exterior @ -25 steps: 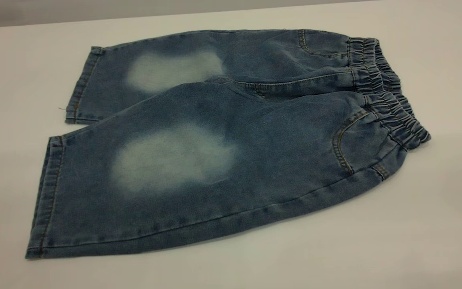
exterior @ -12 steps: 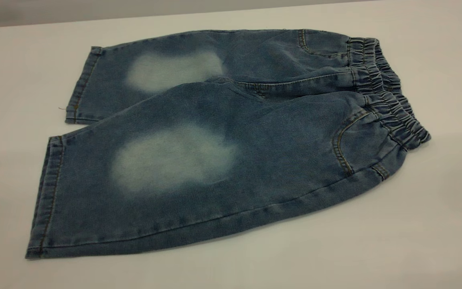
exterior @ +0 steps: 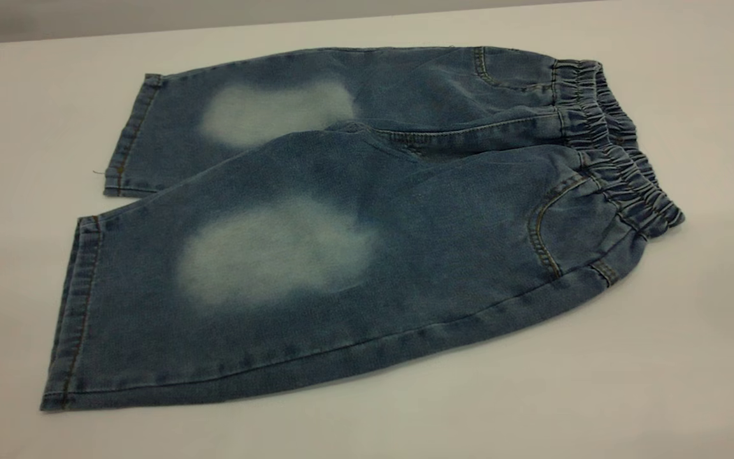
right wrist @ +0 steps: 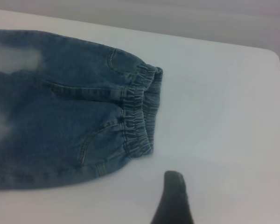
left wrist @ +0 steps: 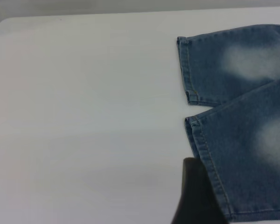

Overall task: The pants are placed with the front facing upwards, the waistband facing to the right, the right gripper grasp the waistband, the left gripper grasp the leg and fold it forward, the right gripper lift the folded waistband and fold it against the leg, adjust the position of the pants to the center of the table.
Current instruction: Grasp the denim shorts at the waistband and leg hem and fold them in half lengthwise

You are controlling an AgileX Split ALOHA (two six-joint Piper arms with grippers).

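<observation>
Nothing's budged since a second ago: the short blue denim pants (exterior: 341,217) lie flat mid-table on the plain white table (exterior: 692,382), hems at 9 o'clock, ruched elastic waistband (exterior: 622,153) at 3 o'clock, and can't tell whether the black left gripper (left wrist: 196,196) or black right gripper (right wrist: 173,198) is open.

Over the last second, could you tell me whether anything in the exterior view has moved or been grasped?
Nothing visibly changed: the pants lie flat and unfolded on the table, the waistband to the right, and no gripper has entered the exterior view.
</observation>
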